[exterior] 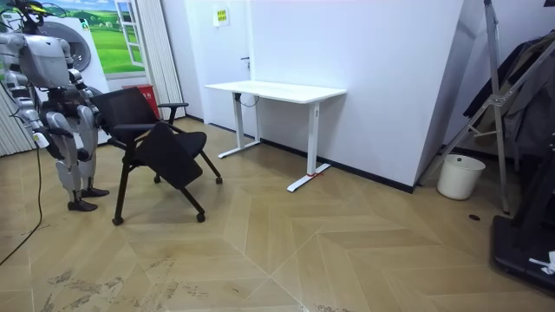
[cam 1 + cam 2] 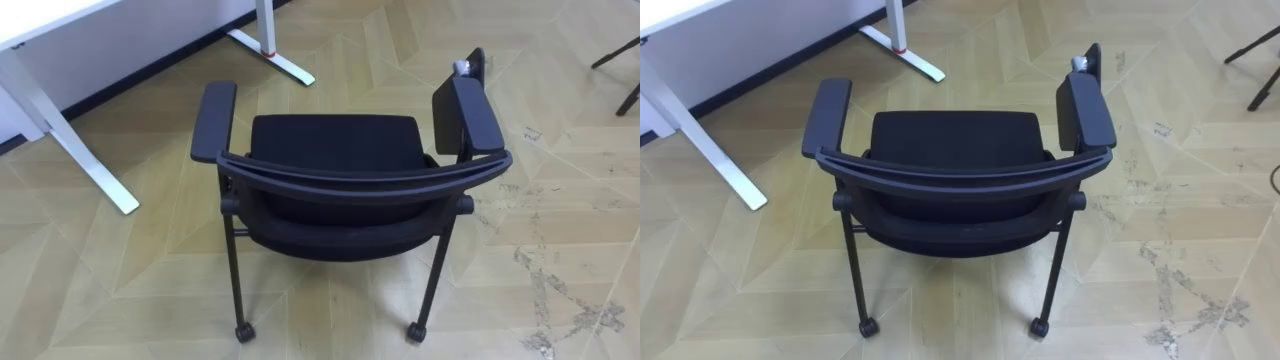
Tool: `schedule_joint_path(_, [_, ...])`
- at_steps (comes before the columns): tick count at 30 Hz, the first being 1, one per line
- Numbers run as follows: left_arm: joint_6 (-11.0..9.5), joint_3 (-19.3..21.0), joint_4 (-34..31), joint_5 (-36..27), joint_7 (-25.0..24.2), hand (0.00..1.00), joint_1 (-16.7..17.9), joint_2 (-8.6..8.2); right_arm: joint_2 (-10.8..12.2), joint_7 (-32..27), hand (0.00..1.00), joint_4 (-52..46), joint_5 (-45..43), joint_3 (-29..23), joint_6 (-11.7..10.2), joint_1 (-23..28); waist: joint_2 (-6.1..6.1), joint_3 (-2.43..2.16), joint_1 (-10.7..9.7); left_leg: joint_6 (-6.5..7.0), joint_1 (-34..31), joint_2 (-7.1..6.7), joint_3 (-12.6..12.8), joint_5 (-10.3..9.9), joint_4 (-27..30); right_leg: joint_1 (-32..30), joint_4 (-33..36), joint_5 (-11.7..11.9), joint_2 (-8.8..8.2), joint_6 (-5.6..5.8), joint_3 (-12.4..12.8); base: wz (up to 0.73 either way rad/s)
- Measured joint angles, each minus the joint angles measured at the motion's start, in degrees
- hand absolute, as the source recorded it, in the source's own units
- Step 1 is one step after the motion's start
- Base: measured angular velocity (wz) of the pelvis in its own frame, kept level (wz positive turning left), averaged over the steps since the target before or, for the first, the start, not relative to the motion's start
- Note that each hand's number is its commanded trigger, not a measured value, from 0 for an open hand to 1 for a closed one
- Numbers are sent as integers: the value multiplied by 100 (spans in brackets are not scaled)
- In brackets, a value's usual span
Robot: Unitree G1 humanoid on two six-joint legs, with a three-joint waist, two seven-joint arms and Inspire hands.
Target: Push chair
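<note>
Well, we look down on the black chair (image 2: 335, 140) from behind its curved back. It stands on the wooden floor (image 2: 150, 250), right below us, with its seat facing away. It has a flat armrest on the left (image 2: 214, 120) and one on the right (image 2: 478, 112). A small folded board (image 2: 474, 62) sticks up just past the right armrest. The back legs end in little wheels (image 2: 243, 331).

Up on the left, the white desk (image 2: 90, 160) stands with its feet on the floor, near the chair but not touching it. Pale scuff marks (image 2: 545, 275) run over the floor on the right.

In the room view the robot stands upright at the room view's left, just behind the chair. The chair sits between the robot and the desk. The robot's right hand (image 1: 38, 136) hangs low at its side, apart from the chair. Its left hand (image 1: 90, 121) is down near the chair's back. Both are too small for us to see well, so we cannot tell if they are loose, closed or holding on.

Far off on the room view's right, a white bucket (image 1: 460, 176) stands on the floor by the wall — we cannot see what is inside it. Dark clothes hang beside it.
</note>
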Motion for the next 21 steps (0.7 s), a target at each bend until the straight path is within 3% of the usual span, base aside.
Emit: schedule_joint_path(21, [-7,333,44,156,118,0,65,-50,15,-184,0,6,-219,-179,-22,-9,11,36,-2,-1,11,-1,-27,-1,-1,20,1,-6,-5,-7,-19,0])
